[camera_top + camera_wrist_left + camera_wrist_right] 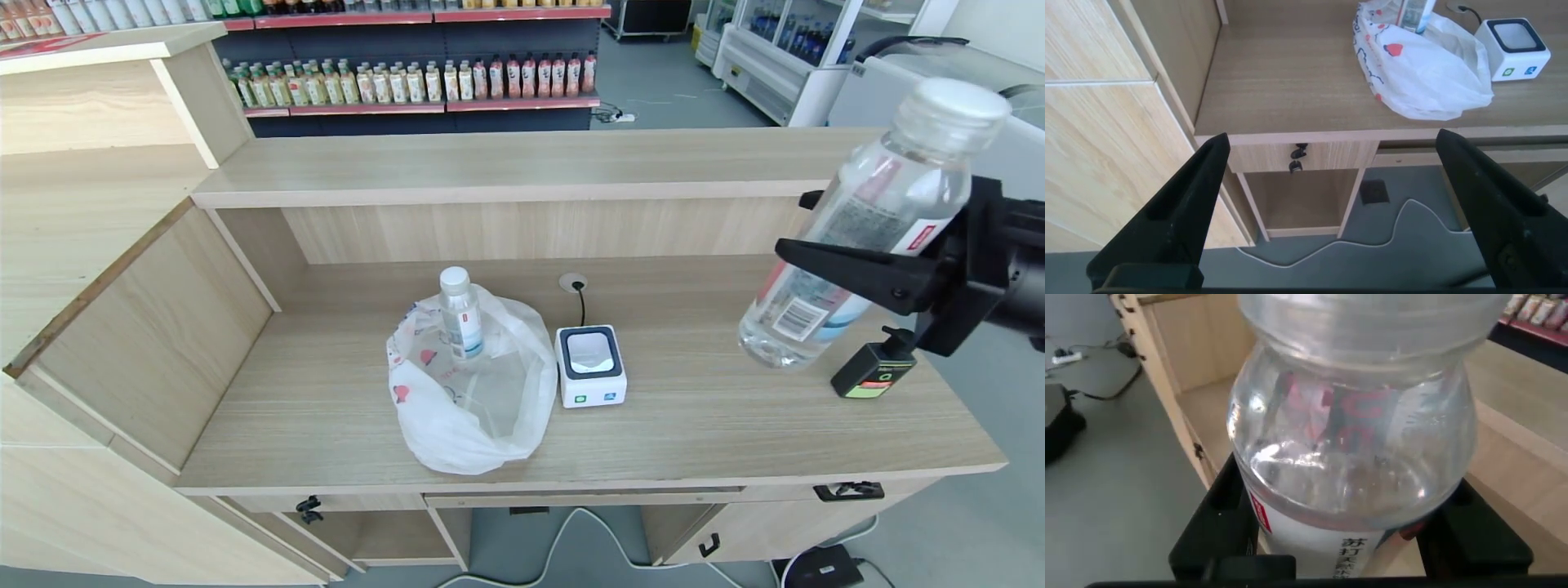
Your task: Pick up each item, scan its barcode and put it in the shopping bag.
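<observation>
Right gripper [816, 237], at the frame's right edge, was clamped across a clear water bottle [886, 196]. The bottle hung tilted above the counter [702, 425], cap to the upper right, base to the lower left. That base, barcode label near it, pointed toward the scanner [590, 365] at centre, well apart. Just left of the scanner lay the shopping bag [465, 408]. Left gripper [1331, 204] gaped wide, empty.

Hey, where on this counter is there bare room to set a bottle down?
Two bare patches: left of the shopping bag up to the side wall, and between the scanner and the black pump bottle. Crowded centre, where bag and scanner nearly touch.
</observation>
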Motion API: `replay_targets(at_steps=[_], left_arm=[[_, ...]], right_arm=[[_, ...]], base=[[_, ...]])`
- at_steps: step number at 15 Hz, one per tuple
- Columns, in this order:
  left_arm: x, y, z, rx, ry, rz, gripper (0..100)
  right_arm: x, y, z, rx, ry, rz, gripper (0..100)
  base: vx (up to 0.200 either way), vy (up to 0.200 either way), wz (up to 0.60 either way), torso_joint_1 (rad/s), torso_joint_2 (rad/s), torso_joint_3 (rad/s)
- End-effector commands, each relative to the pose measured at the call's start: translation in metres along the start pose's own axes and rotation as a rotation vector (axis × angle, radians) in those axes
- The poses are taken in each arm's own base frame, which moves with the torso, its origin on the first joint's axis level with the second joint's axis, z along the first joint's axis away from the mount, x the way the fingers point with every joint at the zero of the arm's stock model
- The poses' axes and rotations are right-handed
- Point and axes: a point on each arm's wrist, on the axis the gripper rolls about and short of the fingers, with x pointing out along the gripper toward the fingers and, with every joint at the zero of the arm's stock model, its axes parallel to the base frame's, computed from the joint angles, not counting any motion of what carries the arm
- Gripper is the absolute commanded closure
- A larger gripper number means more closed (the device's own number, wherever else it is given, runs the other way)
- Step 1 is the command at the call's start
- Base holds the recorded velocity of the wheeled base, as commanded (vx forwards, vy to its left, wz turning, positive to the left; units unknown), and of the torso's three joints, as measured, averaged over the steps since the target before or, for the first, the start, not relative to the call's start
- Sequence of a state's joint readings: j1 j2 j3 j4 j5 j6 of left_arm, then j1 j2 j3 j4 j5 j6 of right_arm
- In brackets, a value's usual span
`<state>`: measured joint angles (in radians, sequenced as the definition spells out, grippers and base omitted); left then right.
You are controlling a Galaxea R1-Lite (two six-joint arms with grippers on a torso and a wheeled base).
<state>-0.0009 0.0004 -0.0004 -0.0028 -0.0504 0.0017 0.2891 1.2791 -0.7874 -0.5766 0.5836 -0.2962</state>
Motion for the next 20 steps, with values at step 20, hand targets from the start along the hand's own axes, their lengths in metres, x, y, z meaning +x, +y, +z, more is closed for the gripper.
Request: replay_targets(at_steps=[20], left_arm=[[0.000, 0.000, 0.000, 0.000, 0.000, 0.001, 0]], right_arm=[[-0.057, -0.094, -0.079, -0.402, 0.288, -0.513, 100]], base=[[0.000, 0.000, 0.21, 0.001, 0.00, 0.001]])
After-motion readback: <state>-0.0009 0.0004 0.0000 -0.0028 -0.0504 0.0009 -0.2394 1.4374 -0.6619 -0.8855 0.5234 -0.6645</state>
